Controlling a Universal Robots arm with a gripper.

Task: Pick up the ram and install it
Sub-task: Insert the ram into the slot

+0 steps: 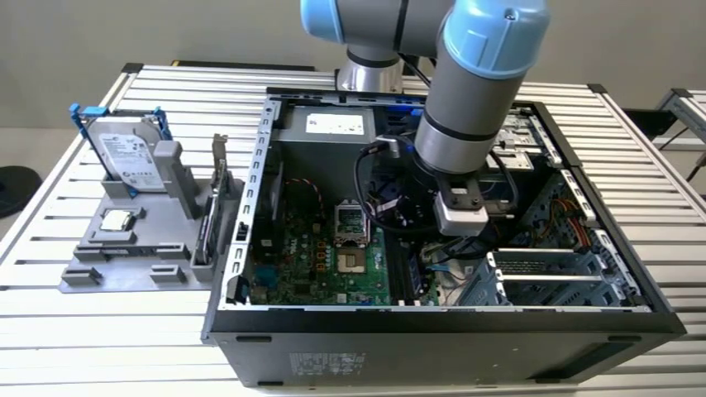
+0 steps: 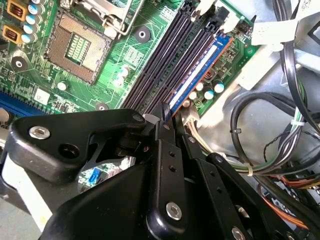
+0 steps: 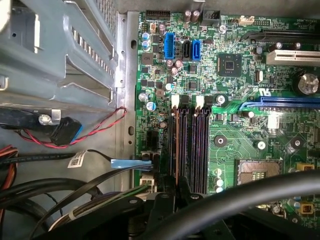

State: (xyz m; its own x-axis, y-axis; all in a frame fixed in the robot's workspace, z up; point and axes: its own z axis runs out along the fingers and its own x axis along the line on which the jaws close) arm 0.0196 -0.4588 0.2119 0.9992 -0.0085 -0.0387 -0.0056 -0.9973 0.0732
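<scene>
Black and matte, the linked fingers of the tool (image 2: 167,122) take up the near part of the second wrist view, their plates pinned with bright screws, and I read them as drawn together on the end of the ram (image 2: 200,70), a long, thin, bluish circuit-board stick with a pale strip along its edge. That stick stands on edge in the outermost of the long black motherboard slots (image 2: 165,65), on the side toward the cables, so I judge it is being pressed home or has just been seated; whether the white latch (image 2: 231,22) at the far end has snapped shut I cannot tell. In the exterior view I see the grey and light-blue arm (image 1: 469,91) reaching down into the open black metal computer case (image 1: 441,322), which lies on its side on the ribbed aluminium bench (image 1: 88,331) so the board faces up and the tool can come straight down on the slots. Glossy green motherboard (image 1: 320,265) fills the case floor, with the square silver processor socket (image 2: 77,47) just beside the slots. Bundled black and coloured cables (image 2: 270,145) curl close on the other side, which is likely why the tool grips the stick at one end, not the middle. At the exterior view's left, a grey plastic fixture (image 1: 138,240) holds a silver hard drive (image 1: 127,157) upright, well apart from the case.
</scene>
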